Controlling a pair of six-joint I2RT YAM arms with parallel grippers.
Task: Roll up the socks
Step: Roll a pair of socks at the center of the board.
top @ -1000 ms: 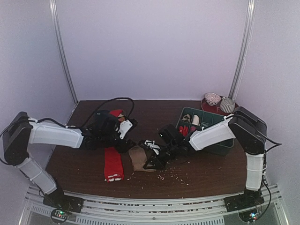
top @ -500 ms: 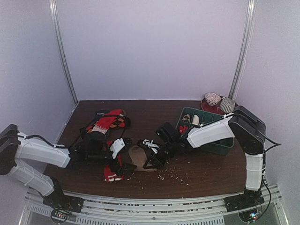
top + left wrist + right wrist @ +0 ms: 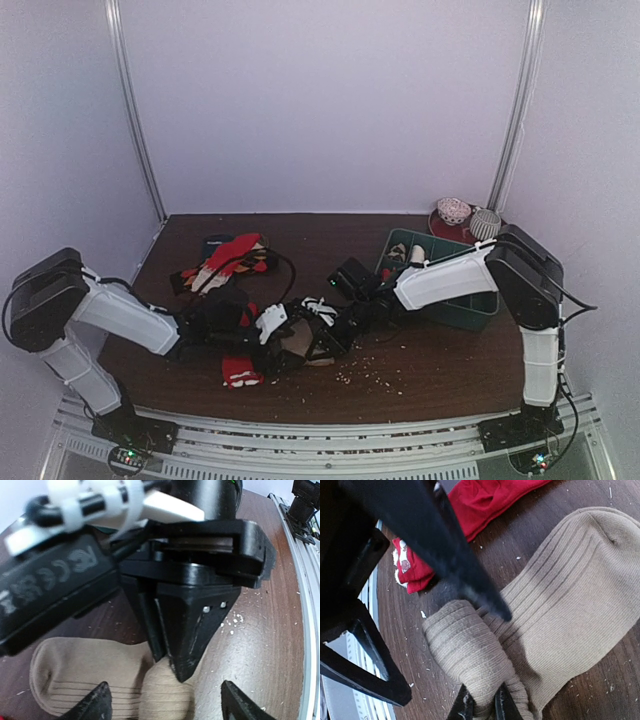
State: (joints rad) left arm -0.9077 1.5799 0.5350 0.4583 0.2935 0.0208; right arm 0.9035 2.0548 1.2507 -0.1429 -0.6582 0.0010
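The tan sock (image 3: 298, 343) lies flat on the table, its near end curled into a small roll (image 3: 465, 650). My right gripper (image 3: 482, 707) is shut on that rolled end; it also shows in the top view (image 3: 325, 338) and fills the left wrist view (image 3: 192, 630). My left gripper (image 3: 167, 702) is open, its fingertips (image 3: 97, 700) straddling the roll (image 3: 167, 695) low over the sock, directly facing the right gripper. The red sock (image 3: 485, 500) lies flat beside it, with white marks at its end (image 3: 240, 373), partly under my left arm.
A green bin (image 3: 455, 300) of small items stands at the right. A red plate (image 3: 440, 225) with two bowls is behind it. Patterned red garments (image 3: 225, 258) lie at the back left. White crumbs (image 3: 370, 375) dot the table. The metal rail (image 3: 320, 435) runs along the near edge.
My left arm swung from the back left, over the red sock, to the tan sock, and now faces the right gripper. The right gripper has shifted slightly left with the sock's end.
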